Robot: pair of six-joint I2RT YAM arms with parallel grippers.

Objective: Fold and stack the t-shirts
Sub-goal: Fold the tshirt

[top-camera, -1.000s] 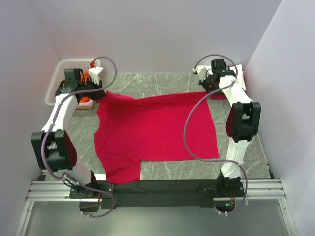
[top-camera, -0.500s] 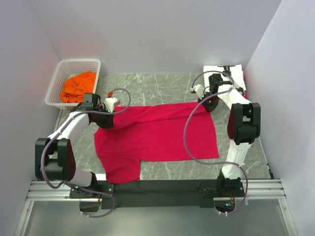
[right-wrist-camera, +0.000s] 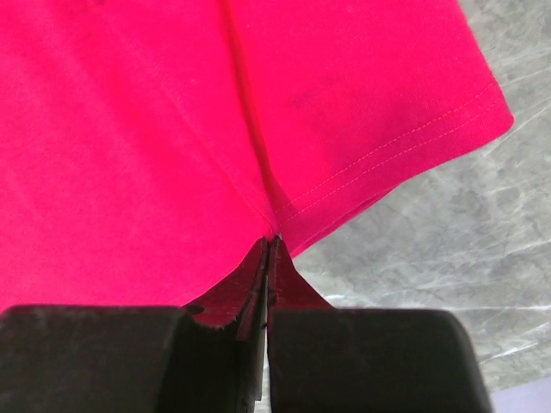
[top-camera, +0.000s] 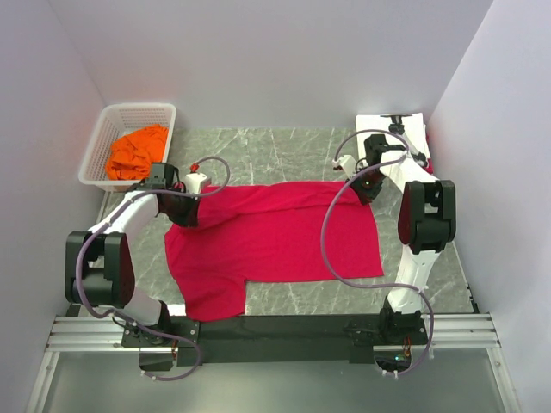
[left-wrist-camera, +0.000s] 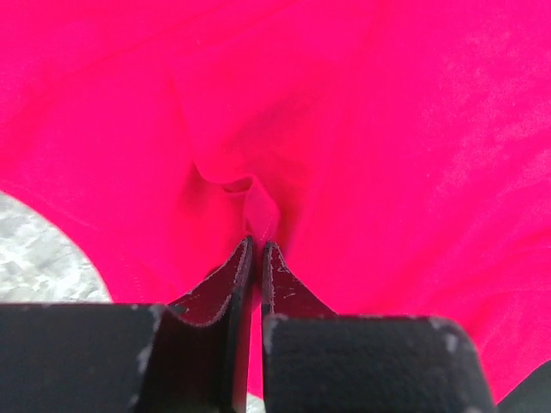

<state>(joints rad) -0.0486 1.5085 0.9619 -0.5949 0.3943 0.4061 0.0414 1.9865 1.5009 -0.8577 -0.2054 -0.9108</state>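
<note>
Nearest to me, past the arm bases, one short sleeve of the crimson-red t-shirt (top-camera: pixel 275 241) lies flat on the grey marbled counter (top-camera: pixel 293 297), pointing toward the near edge on the left side. The body of the shirt spreads out behind it across the middle of the counter, smooth for the most part, with a long crease running across just short of its far edge.

Both arms reach to that far edge. On my left wrist camera, the left end effector (left-wrist-camera: pixel 256 245) has its fingers drawn in narrow, with a small ridge of red cloth bunched between the tips. So it is holding the shirt at the far left corner. On the right wrist camera, the right end effector (right-wrist-camera: pixel 268 243) is pinched tight on the stitched hem at the far right corner, with bare counter showing just beside the cloth.

Farther back, in the far left corner, the white lattice basket (top-camera: pixel 96 159) holds the crumpled orange t-shirt (top-camera: pixel 133 151). In the far right corner, beyond the right wrist, the white t-shirt (top-camera: pixel 417 125) rests on the counter, partly hidden by the arm's cable.
</note>
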